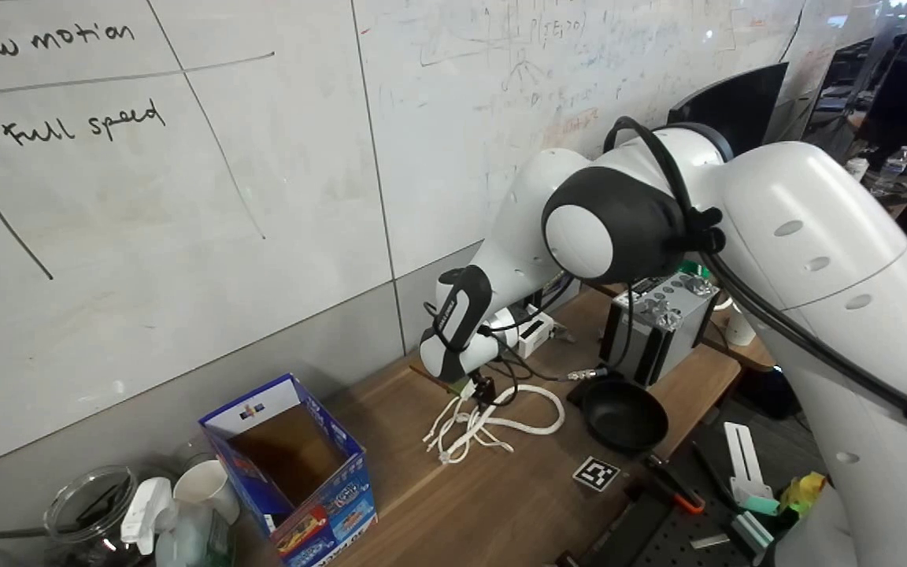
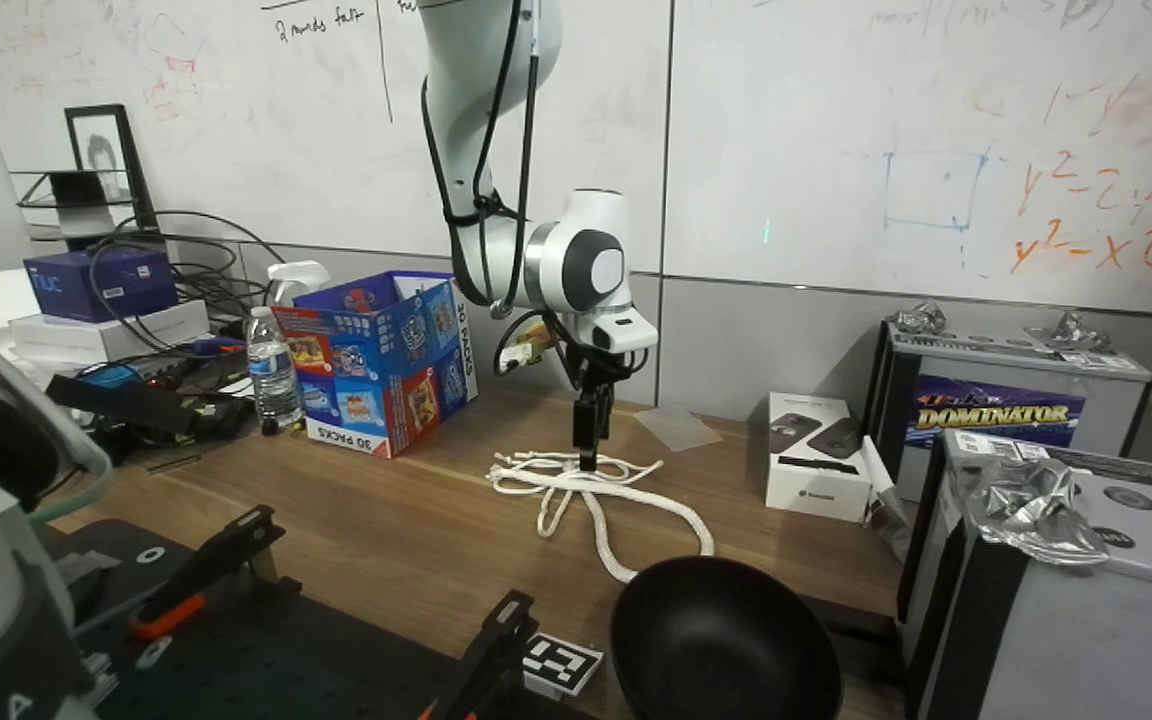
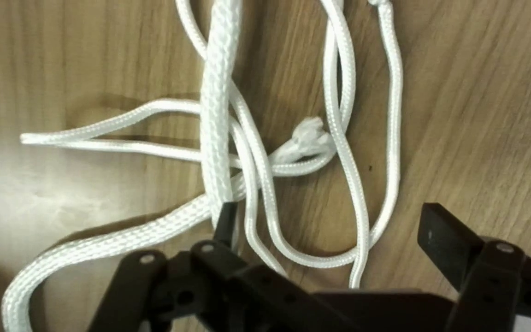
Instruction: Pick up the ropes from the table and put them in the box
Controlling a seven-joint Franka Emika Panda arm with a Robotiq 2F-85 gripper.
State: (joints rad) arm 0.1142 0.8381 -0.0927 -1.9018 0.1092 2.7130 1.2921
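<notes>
Currently the ropes [image 3: 216, 138] lie on the table [image 2: 356, 530], outside the box [image 2: 351, 375], in a loose tangle: thin white cords crossing a thicker braided one. Gripper [image 3: 330, 206] low over the tangle, pointing down. Fingers [image 3: 445, 244] spread wide, cords showing between them in the wrist view; at the left of that view a tip overlaps the thick cord, at the right the opposite tip is over the table. Whether the left tip touches cord, cannot tell. Frayed rope end [image 3: 309, 136] near the middle of that view. Box upright, top uncovered, near the ropes but apart; brown inside seen in an exterior view. Water bottle [image 2: 273, 375] just beside it; cup [image 1: 213, 492] and spray bottle [image 1: 192, 537] at its flank in an exterior view. Thick loop bends toward the bowl [image 2: 726, 640], whose rim hides its outer end in an exterior view. Printed marker [image 2: 561, 660] near the bowl. White carton [image 2: 816, 490] near the wall [image 2: 736, 350], beside grey cases [image 2: 996, 405] with crumpled foil [image 2: 1041, 510] on top.
</notes>
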